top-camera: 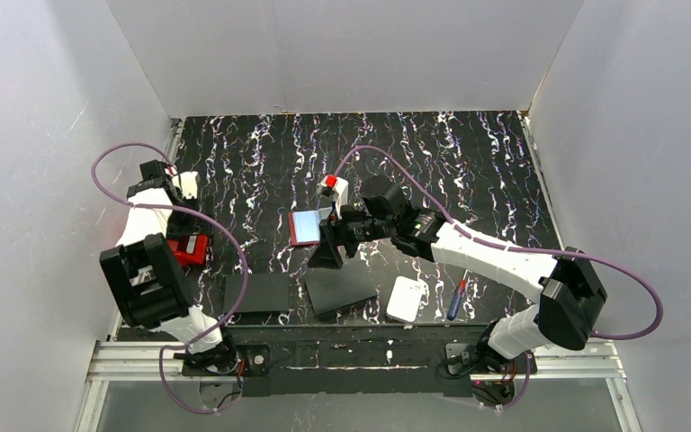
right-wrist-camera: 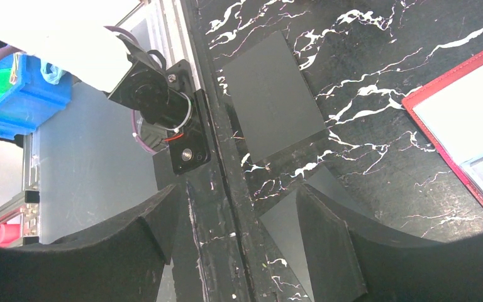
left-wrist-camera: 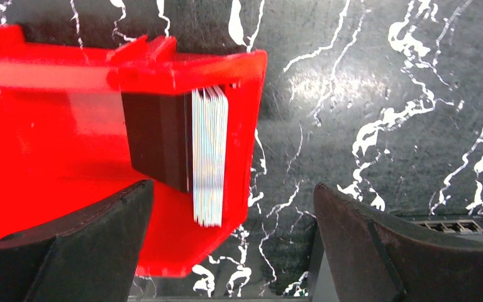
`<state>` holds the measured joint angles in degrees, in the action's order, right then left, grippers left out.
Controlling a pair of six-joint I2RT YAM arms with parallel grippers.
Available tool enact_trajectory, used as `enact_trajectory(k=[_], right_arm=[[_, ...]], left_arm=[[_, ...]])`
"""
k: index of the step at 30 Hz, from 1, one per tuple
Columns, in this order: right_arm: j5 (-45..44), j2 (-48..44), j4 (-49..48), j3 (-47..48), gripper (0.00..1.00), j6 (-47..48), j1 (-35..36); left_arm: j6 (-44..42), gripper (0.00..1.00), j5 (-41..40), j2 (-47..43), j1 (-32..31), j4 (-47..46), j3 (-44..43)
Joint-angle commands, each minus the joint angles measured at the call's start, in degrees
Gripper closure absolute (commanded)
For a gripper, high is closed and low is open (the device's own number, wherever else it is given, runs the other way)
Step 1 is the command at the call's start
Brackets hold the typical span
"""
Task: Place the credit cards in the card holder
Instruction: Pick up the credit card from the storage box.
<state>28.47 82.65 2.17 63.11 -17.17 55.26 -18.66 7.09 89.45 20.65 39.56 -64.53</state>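
- left hand is spread wide with nothing in it, hanging right over the red bin by the left edge of the tabletop
- credit cards stand on edge in a tight stack inside that bin, up against its end wall, with a dark block pressed to their other side
- card holder lies opened flat around mid-tabletop, red border, pale inside
- right hand is open too, nothing between its fingers, just beside the card holder on its near side
- along the near edge: one black sheet, a second black sheet, and a white pad
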Motion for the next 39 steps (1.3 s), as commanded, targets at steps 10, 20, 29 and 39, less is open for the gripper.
enact_trajectory(k=[10, 20, 29, 39], right_arm=[[-0.04, -0.20, -1.55, 1.14, 0.24, 0.74, 0.31], [-0.25, -0.45, -1.65, 0.88, 0.25, 0.65, 0.33], [0.18, -0.47, -1.65, 0.56, 0.25, 0.29, 0.36], [0.38, -0.38, -1.65, 0.52, 0.25, 0.13, 0.37]], left_arm=[[-0.60, 0.07, 5.35, 5.94, 0.59, 2.31, -2.85], [-0.10, 0.25, 7.42, 3.63, 0.60, 2.08, -1.62], [-0.11, 0.37, 7.29, 2.29, 0.65, 2.27, -1.45], [-0.45, 0.57, 6.64, 2.32, 0.67, 2.34, -1.61]])
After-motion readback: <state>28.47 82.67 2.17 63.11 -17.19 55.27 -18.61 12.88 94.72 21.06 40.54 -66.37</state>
